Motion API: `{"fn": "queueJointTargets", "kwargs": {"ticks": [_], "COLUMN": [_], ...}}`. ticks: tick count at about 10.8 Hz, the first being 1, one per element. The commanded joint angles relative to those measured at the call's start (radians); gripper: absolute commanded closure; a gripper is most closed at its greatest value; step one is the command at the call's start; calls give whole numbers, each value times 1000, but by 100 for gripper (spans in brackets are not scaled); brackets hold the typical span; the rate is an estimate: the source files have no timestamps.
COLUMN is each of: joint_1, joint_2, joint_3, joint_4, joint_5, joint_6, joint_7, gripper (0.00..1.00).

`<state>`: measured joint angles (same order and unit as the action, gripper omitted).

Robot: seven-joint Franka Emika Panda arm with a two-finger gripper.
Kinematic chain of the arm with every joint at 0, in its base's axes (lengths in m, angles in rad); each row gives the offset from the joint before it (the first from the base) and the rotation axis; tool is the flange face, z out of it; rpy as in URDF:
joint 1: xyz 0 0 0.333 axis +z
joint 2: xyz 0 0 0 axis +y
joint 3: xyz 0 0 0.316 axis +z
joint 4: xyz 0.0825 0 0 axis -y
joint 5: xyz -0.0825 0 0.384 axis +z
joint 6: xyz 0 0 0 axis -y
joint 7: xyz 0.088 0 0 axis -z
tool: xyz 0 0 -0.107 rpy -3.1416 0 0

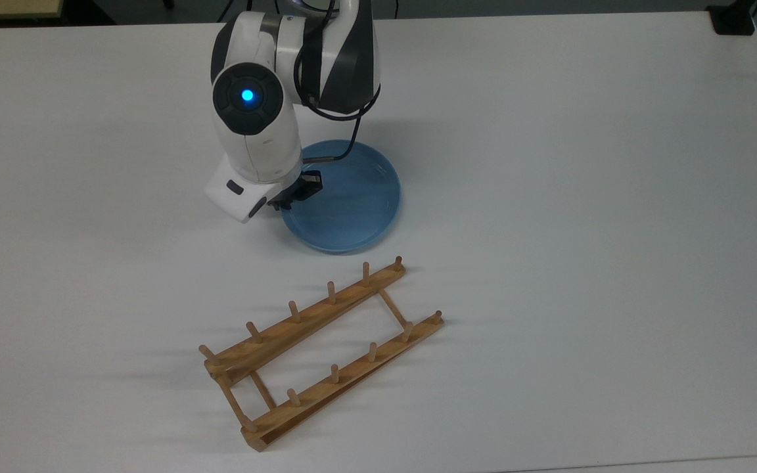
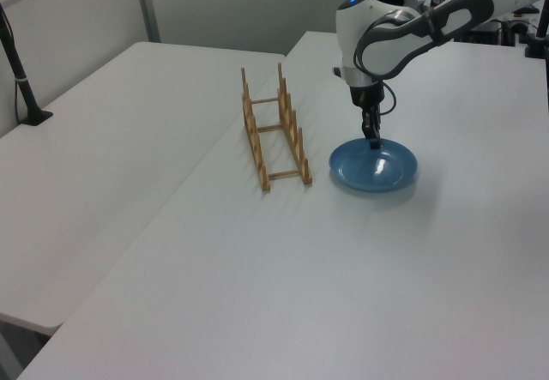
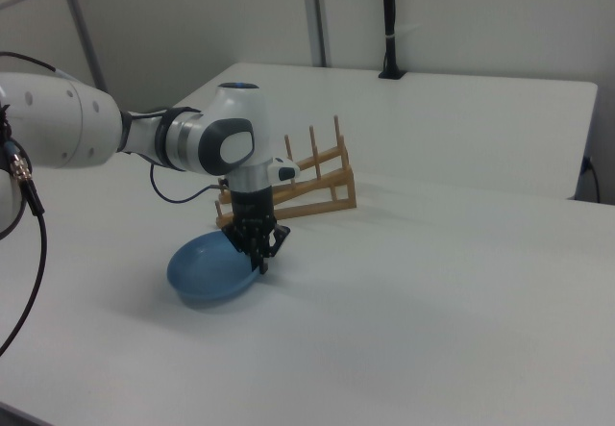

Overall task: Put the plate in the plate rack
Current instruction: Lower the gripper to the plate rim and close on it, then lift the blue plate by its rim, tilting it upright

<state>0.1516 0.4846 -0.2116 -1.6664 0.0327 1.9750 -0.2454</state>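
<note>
Surface: white table (image 1: 582, 197), second white table pushed against it in left view; plain wall panels behind.
Arm: white Panda arm (image 1: 257, 125) reached down over plate's edge on top view's left; blue light lit on joint cap.
Gripper (image 3: 258, 256): pointed down, fingers clamped on rim of plate.
Plate (image 1: 352, 200): light blue, round, shallow; still rested flat on table.
Plate vs rack: just beside it, apart, not touching; above rack in top view, to its right in left view.
Plate rack (image 1: 322, 348): wooden, two rails with upright pegs, thin crossbars; sat flat on table, ran diagonally in top view, no dishes in it.
Other: black post (image 2: 19, 71) clamped at far table's edge in left view.
</note>
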Motion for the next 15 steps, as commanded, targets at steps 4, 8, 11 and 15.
{"fn": "queueJointTargets", "kwargs": {"ticks": [4,8,11,15], "joint_1": [22,2,0,13], "joint_2": [-64,-167,-215,-224], "joint_3": [-12,-20,-45,-34], "joint_4": [-7,45,137,191], "joint_5": [12,6,3,-176], "joint_6": [4,-4,7,242], "joint_7": [-93,-140,-130,-42], "gripper": [100,100,100,100]}}
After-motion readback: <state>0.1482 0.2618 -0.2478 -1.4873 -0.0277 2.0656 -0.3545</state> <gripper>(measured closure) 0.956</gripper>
